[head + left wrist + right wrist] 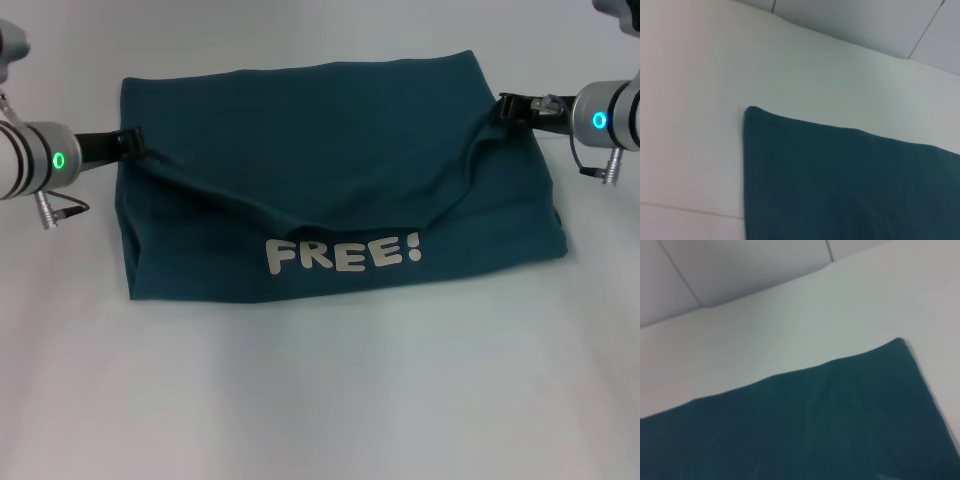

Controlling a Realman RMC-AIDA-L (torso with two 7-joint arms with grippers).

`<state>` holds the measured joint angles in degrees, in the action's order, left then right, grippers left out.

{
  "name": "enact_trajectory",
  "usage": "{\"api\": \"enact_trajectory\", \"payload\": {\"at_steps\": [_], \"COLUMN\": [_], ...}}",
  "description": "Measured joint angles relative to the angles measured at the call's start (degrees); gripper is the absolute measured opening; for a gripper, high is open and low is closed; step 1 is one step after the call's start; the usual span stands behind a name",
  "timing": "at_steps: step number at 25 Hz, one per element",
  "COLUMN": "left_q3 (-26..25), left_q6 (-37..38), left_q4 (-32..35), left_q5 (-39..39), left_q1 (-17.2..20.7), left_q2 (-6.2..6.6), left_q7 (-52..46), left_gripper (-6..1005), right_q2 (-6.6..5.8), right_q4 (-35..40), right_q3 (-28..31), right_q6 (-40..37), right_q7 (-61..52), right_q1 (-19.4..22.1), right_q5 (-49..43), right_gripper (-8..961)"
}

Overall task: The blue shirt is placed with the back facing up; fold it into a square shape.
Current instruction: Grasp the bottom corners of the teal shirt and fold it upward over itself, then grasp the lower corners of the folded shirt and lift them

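1. The shirt (330, 190) is lying on the white table (320, 400), filling the middle of the head view. It is already folded into a wide block, with the word "FREE!" (343, 254) showing near its lower edge.
2. The left gripper (130, 143) is reaching in from the left side of the frame and pinching the shirt's left edge.
3. The right gripper (508, 108) is reaching in from the upper right and pinching the right edge.
4. Both are clamped on cloth, and the top layer is sagging between them.
5. I think this fold is only partly done. The shape is looking wider than a square, so more folding is probably needed.
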<state>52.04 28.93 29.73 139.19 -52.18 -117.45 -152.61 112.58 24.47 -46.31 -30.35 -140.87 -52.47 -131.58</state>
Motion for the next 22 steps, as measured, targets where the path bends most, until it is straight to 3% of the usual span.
{"api": "enact_trajectory", "payload": {"at_steps": [3, 9, 15, 18, 19, 22], "left_q3": [-0.64, -3.46, -3.83, -3.88, -3.89, -3.89], "left_q6": [0.19, 0.83, 3.69, 5.64, 9.42, 14.78], "left_q4": [-0.02, 0.93, 3.15, 5.60, 9.96, 14.67], "left_q5": [-0.04, -0.06, -0.17, -0.65, -2.92, -8.15], "left_q1": [0.17, 1.27, 2.59, 4.07, 7.01, 11.36], "left_q2": [0.12, -0.25, -0.57, -0.76, -1.15, -1.27], "left_q7": [-0.21, -0.29, -0.53, -1.10, -1.60, -1.37], "left_gripper": [85, 181, 412, 590, 649, 755], "right_q2": [-1.14, -3.99, -5.65, -5.75, -5.52, -4.29], "right_q4": [-0.42, -1.30, -0.58, 2.02, 3.50, 8.13], "right_q3": [-0.43, -0.46, 0.21, 1.80, 2.63, 4.80], "right_q6": [-1.12, -3.77, -8.57, -14.71, -17.53, -25.58], "right_q7": [-0.37, -0.47, -1.83, -2.24, -2.03, -0.02], "right_q1": [-0.08, 0.60, 2.18, 4.35, 5.43, 9.82], "right_q5": [-0.05, -0.08, 0.10, 1.20, 1.84, 5.32], "right_gripper": [66, 310, 497, 576, 600, 673]}}
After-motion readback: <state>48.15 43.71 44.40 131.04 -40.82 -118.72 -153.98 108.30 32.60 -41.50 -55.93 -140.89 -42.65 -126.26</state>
